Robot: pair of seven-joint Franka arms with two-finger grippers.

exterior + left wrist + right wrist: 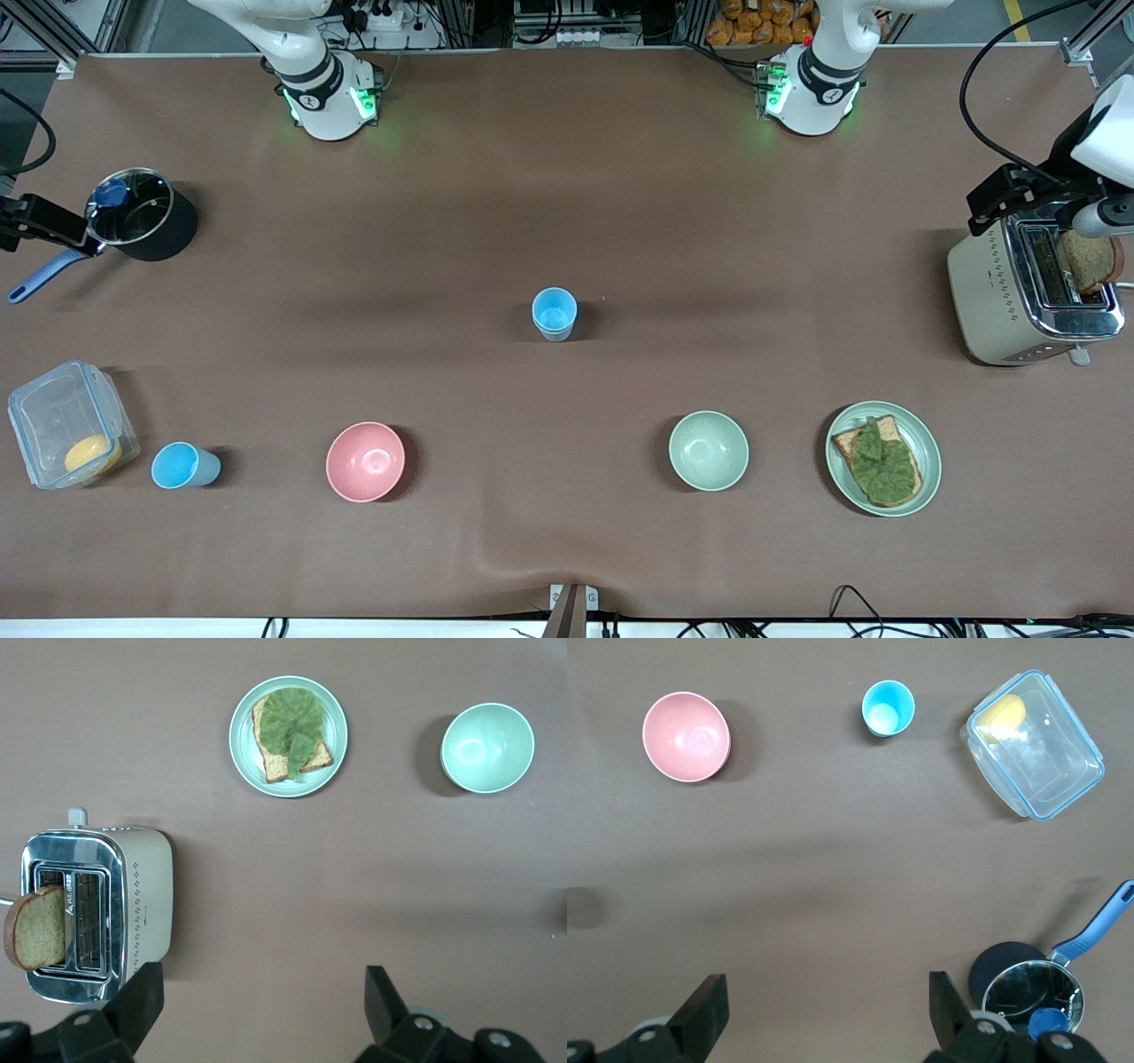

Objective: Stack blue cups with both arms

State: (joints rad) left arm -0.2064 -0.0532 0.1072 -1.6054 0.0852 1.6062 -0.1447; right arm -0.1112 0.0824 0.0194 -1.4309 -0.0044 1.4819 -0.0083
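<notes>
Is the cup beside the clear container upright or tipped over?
Upright. The blue cup stands on its base beside the clear container, mouth up; the right wrist view looks straight down into its empty, bright-blue inside.

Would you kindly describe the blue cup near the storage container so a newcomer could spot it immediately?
Start at the clear lidded container at the right arm's end of the table, on the side nearest the front camera. The blue cup stands beside it, between it and the pink bowl. It is far smaller than the bowl and bright sky-blue inside.
</notes>
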